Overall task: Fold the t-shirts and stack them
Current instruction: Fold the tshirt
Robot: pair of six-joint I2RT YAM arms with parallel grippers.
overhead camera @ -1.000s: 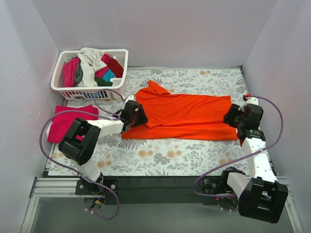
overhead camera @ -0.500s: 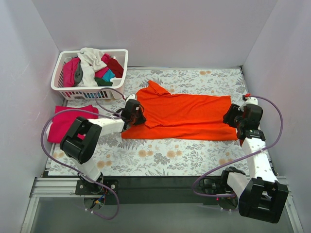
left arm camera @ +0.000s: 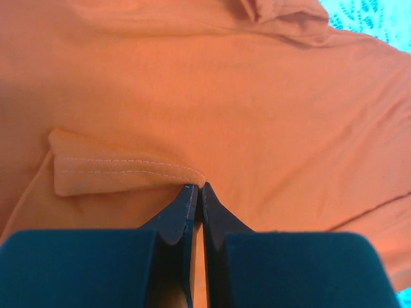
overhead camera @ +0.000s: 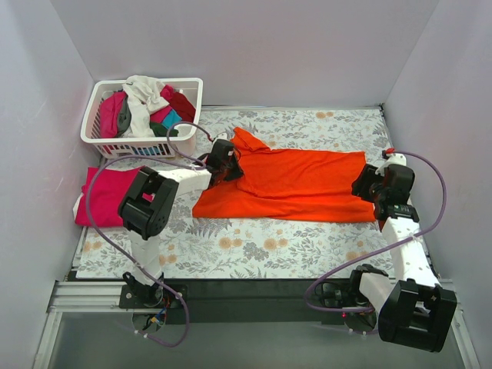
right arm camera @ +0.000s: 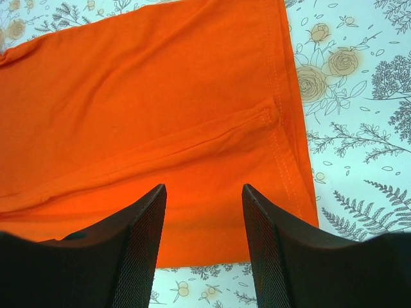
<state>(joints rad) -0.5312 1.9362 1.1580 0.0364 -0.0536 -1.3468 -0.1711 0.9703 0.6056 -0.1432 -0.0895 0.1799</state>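
Observation:
The bright orange t-shirt (overhead camera: 300, 181) lies spread flat across the middle of the floral mat. My left gripper (overhead camera: 227, 163) is over its left part, near the collar. In the left wrist view the left gripper (left arm camera: 198, 186) is shut, its tips pinching the end of a stitched sleeve flap (left arm camera: 109, 172) of the orange t-shirt (left arm camera: 257, 96). My right gripper (overhead camera: 367, 184) hangs over the shirt's right hem. In the right wrist view the right gripper (right arm camera: 202, 189) stands open above the orange t-shirt (right arm camera: 160, 96), with nothing between its fingers. A folded magenta-pink t-shirt (overhead camera: 111, 196) rests at the left.
A white slatted basket (overhead camera: 123, 146) at the back left holds several crumpled shirts in pink, white, dark red and teal. Grey walls close in the mat (overhead camera: 261, 246) on the left, back and right. Purple cables loop beside both arms.
My left gripper has shut and moved up and to the right over the orange t-shirt, from its left edge toward the collar. The right arm has stayed put.

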